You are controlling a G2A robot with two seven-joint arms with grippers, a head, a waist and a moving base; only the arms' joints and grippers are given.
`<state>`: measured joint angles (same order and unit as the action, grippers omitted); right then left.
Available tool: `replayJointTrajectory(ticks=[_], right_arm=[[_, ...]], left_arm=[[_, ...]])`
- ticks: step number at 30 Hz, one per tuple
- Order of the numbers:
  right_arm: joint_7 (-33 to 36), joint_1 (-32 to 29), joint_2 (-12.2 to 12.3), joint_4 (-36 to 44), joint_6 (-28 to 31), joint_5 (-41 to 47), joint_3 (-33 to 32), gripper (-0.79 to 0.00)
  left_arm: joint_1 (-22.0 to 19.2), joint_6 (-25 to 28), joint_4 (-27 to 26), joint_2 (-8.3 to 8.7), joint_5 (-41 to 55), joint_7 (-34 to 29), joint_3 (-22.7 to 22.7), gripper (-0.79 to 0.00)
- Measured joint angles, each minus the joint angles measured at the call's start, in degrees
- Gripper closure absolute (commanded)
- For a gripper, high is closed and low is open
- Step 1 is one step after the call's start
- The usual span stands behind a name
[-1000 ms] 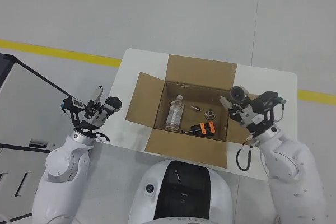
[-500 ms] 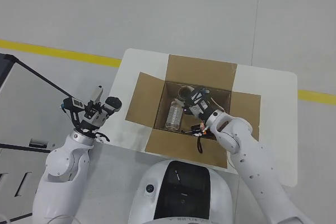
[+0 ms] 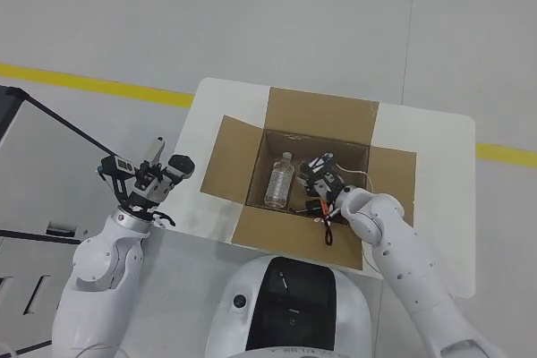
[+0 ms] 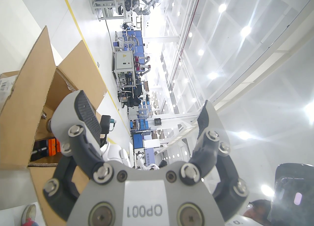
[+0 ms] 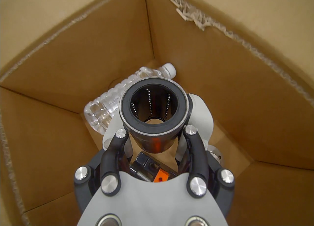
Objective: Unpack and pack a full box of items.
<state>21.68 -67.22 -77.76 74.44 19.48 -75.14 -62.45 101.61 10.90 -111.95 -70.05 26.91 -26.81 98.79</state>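
- Since the right tool (image 5: 155,120) is down inside the box (image 5: 208,77) with a load, the step in hand looks like setting that piece on the box floor. It should go best lowered straight, letting go only once the piece is borne from below.
- The right tool's jaws are closed partway round a black bearing sleeve (image 5: 154,127), with pads on opposite sides of its wall and its open bore facing the wrist camera.
- Just beyond the sleeve, a clear water bottle (image 5: 108,104) lies on its side on the box floor, cap toward the box's far wall. Being round, the sleeve may roll against it if laid sideways, so standing it on end seems safer.
- Under the tool, an orange-and-black part (image 5: 159,176) lies on the box floor toward the robot's side, and the sleeve is better not set on top of it.
- The left tool (image 4: 144,106) hangs outside the box, off its left flap by the bench (image 3: 430,125) edge, with its jaws spread wide and holding nothing.
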Motion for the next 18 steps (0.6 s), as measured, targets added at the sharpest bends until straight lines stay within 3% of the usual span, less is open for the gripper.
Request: replayJointTrajectory(ticks=[11, 12, 13, 15, 16, 18], right_arm=[[4.6, 7.2, -2.0, -10.2, -1.5, 0.7, 6.0, 0.0], [4.8, 7.7, -2.1, -10.8, -1.7, 0.8, 6.4, -0.028], [4.9, 8.3, -2.3, -11.5, -2.1, 0.6, 6.9, -0.172], [4.8, 9.0, -2.6, -12.2, -2.5, 0.3, 7.7, -0.351], [4.6, 9.3, -2.8, -12.6, -2.6, 0.6, 8.0, -0.388], [4.4, 9.7, -2.9, -13.0, -2.8, 0.8, 8.2, -0.591]], left_arm=[[0.0, 0.0, 0.0, 0.0, 0.0, 0.0, 0.0, -0.785], [0.0, 0.0, 0.0, 0.0, 0.0, 0.0, 0.0, -0.785], [0.0, 0.0, 0.0, 0.0, 0.0, 0.0, 0.0, -0.785], [0.0, 0.0, 0.0, 0.0, 0.0, 0.0, 0.0, -0.785], [0.0, 0.0, 0.0, 0.0, 0.0, 0.0, 0.0, -0.785], [0.0, 0.0, 0.0, 0.0, 0.0, 0.0, 0.0, -0.785]])
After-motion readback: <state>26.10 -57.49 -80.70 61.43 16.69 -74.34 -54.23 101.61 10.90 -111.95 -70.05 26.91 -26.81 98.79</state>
